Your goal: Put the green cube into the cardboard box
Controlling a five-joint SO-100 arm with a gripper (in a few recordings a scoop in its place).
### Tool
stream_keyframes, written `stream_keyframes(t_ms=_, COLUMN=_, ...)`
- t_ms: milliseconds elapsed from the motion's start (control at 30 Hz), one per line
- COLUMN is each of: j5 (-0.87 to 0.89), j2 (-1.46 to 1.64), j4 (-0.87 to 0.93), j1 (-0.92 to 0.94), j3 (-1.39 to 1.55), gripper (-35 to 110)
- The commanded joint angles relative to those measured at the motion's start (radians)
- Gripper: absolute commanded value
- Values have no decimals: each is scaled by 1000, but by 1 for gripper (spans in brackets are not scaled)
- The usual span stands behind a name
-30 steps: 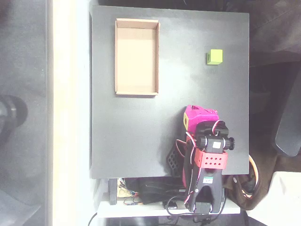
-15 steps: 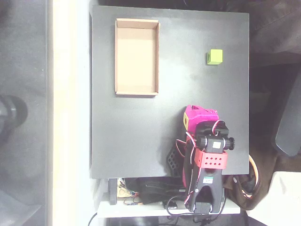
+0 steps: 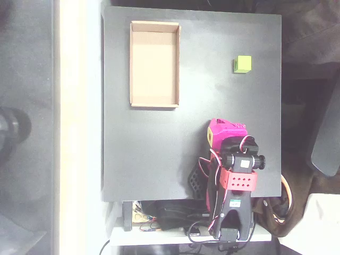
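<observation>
From the overhead view I see the small lime yellow-green cube with plain matte faces (image 3: 243,64) resting flat on the dark bench near its upper right corner. The shallow rectangular tan cardboard box with low walls and no lid (image 3: 154,102) lies well apart at the upper left, long side running up the picture, nothing inside it.

We count one small lime-green matte cube (image 3: 243,64) in the overhead view. We count one shallow tan cardboard tray with low walls and no lid (image 3: 132,64). Both lie on one square black table top (image 3: 149,154). We see one robot arm with one magenta two-finger gripper (image 3: 223,130); its fingers are hidden from us.
</observation>
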Motion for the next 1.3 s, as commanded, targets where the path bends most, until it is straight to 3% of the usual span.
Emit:
stream_keyframes(t_ms=0, j5=2, j2=-9, j4=26, j1=12, j3=-94, gripper=2)
stream_keyframes(t_ms=233, j5=2, j2=-261, j4=28, j1=12, j3=-385, gripper=2)
stream_keyframes(t_ms=767, j5=8, j2=-1201, j4=28, j1=29, j3=-1493, gripper=2)
stream_keyframes(t_ms=1267, j5=-3, j2=-1749, j4=15, j1=141, j3=-1884, gripper=3)
